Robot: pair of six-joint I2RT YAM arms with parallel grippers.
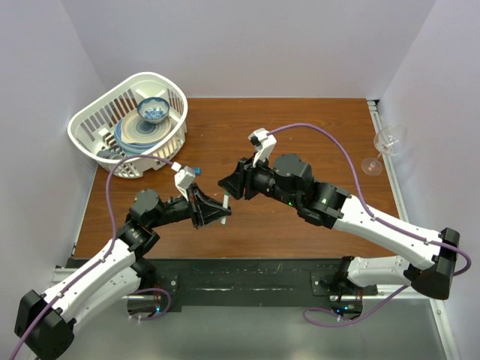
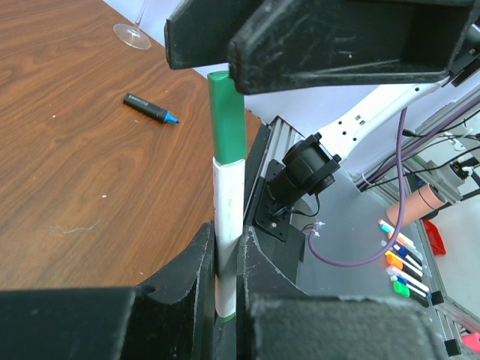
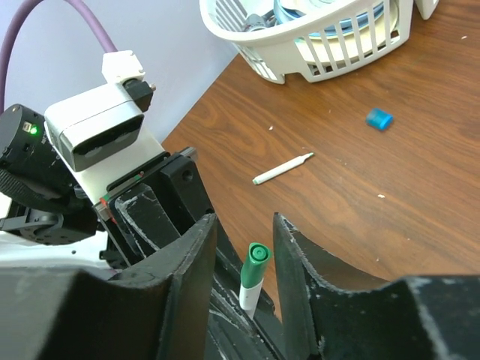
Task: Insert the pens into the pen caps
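Note:
My left gripper (image 1: 215,209) (image 2: 226,251) is shut on a white pen (image 2: 227,210), held upright above the table. A green cap (image 2: 226,120) (image 3: 255,266) sits on the pen's upper end. My right gripper (image 1: 228,184) (image 3: 244,219) is open. Its jaws stand on either side of the green cap with a gap on each side. A second white pen (image 3: 283,169) with a green end lies on the table. A blue cap (image 3: 379,118) (image 1: 196,171) lies near the basket. A black marker (image 2: 150,109) with a blue tip lies on the wood.
A white dish basket (image 1: 101,120) (image 3: 330,45) with plates and a bowl stands at the back left. A wine glass (image 1: 386,145) stands at the right edge; its foot (image 2: 133,34) shows in the left wrist view. Several coloured markers (image 2: 405,262) lie off the table.

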